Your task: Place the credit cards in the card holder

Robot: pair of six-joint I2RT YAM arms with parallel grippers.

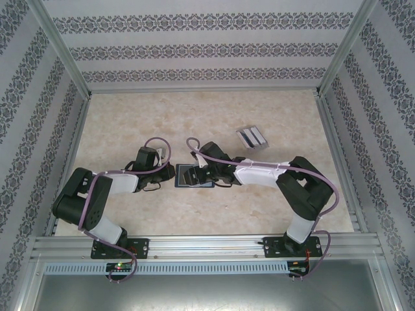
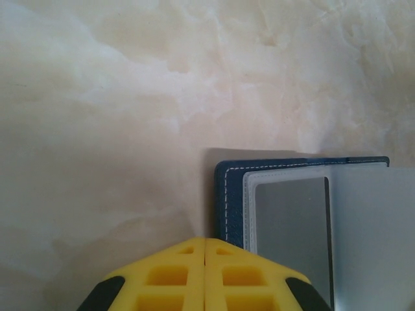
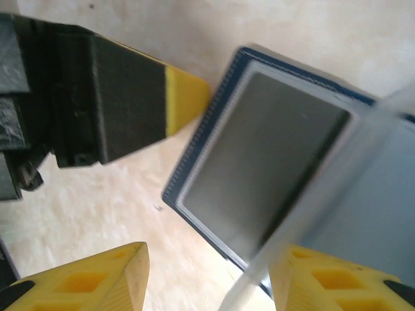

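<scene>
One card holder (image 1: 192,176) is seen, a navy-blue folding wallet laid open and flat on the pale marbled table (image 1: 130,123), between the two grippers near the middle of the table. In the left wrist view its stitched navy edge is seen, with clear plastic sleeves lying over it. A grey rectangle shows through the uppermost sleeve, but whether that is a card cannot be told.

Two arms are seen, one on each side of the card holder. The left gripper (image 2: 206,249) is closed, its two yellow fingers pressed together with nothing between them. Its tip is placed at the left edge of the card holder; whether it touches the edge or sits just beside it cannot be told.

The right gripper (image 3: 211,259) is held over the card holder from the right side, with its jaws apart. One translucent sleeve leaf (image 3: 311,194) is raised off the open holder and passes between the fingers, close to the right finger (image 3: 337,282). Whether it is touched by that finger cannot be told, and it is not clamped.

One clear slotted case (image 1: 251,137) lies well apart, further back and to the right. Dark and pale strips are seen inside it, too small to be counted or named.
</scene>
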